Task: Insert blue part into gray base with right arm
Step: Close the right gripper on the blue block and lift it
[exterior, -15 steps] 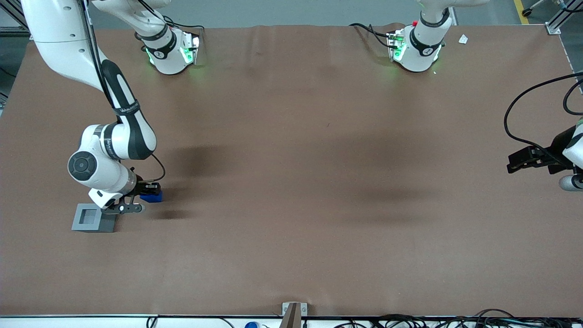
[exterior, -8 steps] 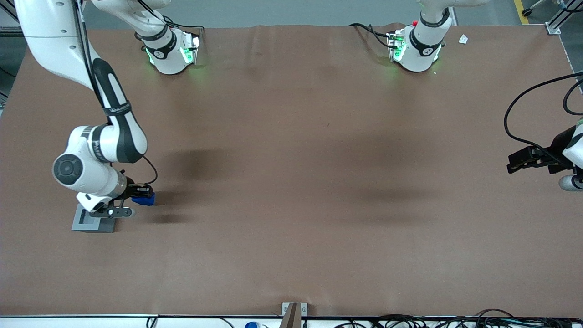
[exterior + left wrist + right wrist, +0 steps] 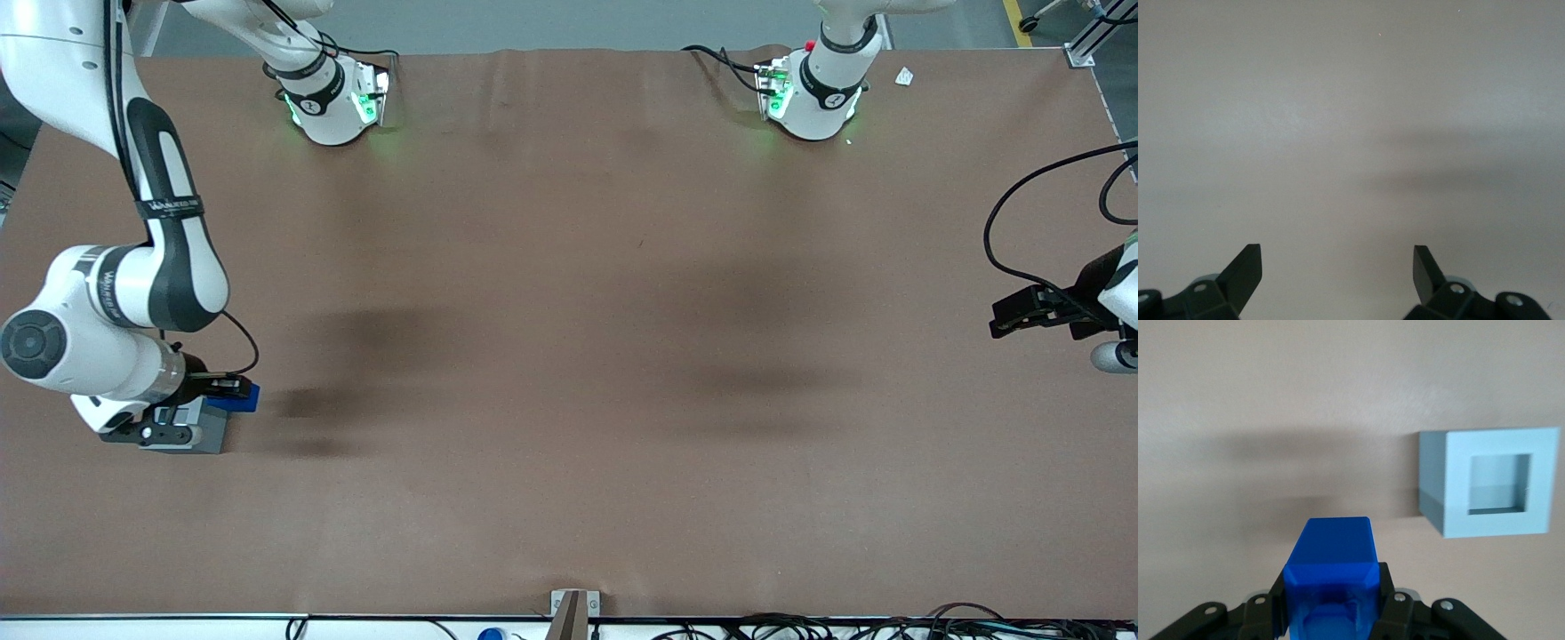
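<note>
Blue part (image 3: 1333,577): clamped between the gripper's fingers, lifted off the table, not in the gray base's recess.
Gripper (image 3: 233,388): closed on the blue part, high above the table, off to the side of the gray base.
Gray base (image 3: 1490,482): on the table, recess unfilled.

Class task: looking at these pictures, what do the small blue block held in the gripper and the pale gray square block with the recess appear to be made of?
The small bright-blue block, clamped in the right arm's gripper above the table: probably moulded plastic, uniform colour, smooth, slightly glossy faces. The light-gray square base: likely matte plastic too, with even tone and crisp recess edges.
</note>
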Tool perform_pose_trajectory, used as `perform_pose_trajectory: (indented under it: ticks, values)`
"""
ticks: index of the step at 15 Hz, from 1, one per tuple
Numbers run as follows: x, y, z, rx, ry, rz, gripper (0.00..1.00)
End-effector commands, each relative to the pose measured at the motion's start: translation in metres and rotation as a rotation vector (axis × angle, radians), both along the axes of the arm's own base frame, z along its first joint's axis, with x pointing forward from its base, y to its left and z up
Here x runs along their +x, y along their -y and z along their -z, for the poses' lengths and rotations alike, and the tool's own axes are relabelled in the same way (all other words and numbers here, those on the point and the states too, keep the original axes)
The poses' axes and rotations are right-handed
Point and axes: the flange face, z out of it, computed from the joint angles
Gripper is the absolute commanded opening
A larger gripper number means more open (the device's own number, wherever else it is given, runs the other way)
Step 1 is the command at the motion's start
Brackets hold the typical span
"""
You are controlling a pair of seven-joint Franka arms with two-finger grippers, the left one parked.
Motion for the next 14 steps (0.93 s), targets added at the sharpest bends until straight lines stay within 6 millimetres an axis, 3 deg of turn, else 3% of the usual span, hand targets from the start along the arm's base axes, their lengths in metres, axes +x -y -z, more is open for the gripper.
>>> perform_pose_trajectory:
  ticks: [1,5,11,14]
  values:
    - [0.008,0.013,-0.026,0.005,0.015,-0.019,0.01]
    - [0.012,0.04,-0.041,0.001,0.044,-0.026,0.01]
    - [0.006,0.09,-0.044,0.006,0.051,-0.013,0.01]
    - [0.013,0.115,-0.024,0.011,0.038,-0.034,0.01]
